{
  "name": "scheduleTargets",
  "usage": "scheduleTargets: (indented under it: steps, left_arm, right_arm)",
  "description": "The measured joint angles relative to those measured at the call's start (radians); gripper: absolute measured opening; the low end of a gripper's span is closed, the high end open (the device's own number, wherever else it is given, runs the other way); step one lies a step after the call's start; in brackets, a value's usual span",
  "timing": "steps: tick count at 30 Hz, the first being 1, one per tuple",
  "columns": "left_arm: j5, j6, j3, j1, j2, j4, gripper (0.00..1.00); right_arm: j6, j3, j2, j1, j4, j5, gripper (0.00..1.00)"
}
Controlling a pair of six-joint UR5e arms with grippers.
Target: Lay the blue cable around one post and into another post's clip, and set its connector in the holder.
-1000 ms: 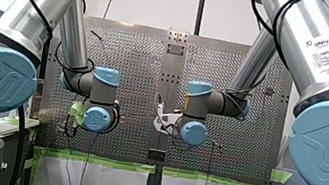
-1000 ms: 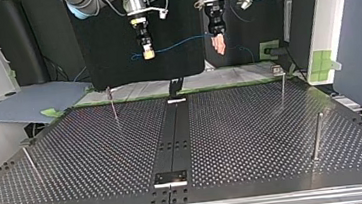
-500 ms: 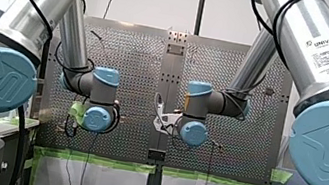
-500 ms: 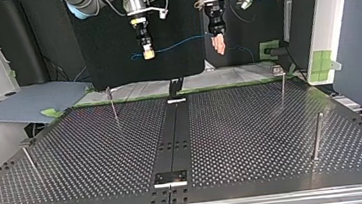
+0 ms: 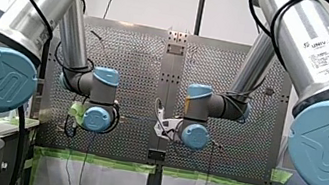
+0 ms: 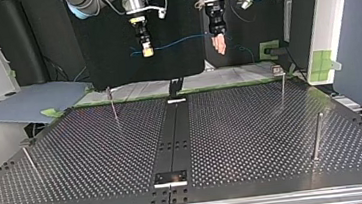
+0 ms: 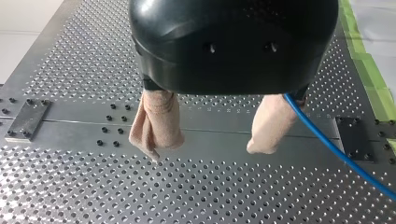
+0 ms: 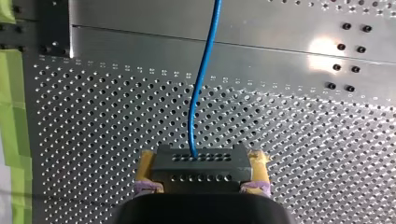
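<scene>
**Inspector:** Cable and connector?
**Arm:** Connector [image 8: 201, 168] clamped in my right gripper [image 6: 147, 51], well above the table [image 6: 253, 140]; cable [image 8: 201, 93] runs lengthwise from it across to my left gripper [image 7: 208, 147], passing just beside one pad [image 7: 271, 121]; those fingers stand apart, gripping nothing.
**Inspector:** Posts?
**Arm:** All posts [image 6: 113, 104] bare, well below both grippers; my right arm, I judge, must lead.

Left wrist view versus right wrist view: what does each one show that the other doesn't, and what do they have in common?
Only the left wrist view shows my left gripper, its two beige-padded fingers apart, with the blue cable passing beside one of them. Only the right wrist view shows my right gripper clamped on the dark connector, the cable leaving it. Both show the cable over the perforated table.
</scene>
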Motion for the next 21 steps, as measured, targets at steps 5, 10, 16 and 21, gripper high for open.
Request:
scheduleTargets:
  steps: [5,10,16,21]
  left_arm:
    - [0.000,0.000,0.000,0.000,0.000,0.000,1.00]
    - [0.000,0.000,0.000,0.000,0.000,0.000,1.00]
    - [0.006,-0.016,-0.016,-0.011,-0.016,-0.012,1.00]
    - [0.009,-0.045,-0.046,-0.018,-0.046,-0.019,1.00]
  right_arm:
    - [0.000,0.000,0.001,0.000,0.004,0.000,0.00]
    - [0.000,0.000,0.001,0.000,0.005,0.000,0.00]
    - [0.000,0.000,0.001,0.000,0.005,0.000,0.00]
    - [0.000,0.000,0.001,0.000,0.005,0.000,0.00]
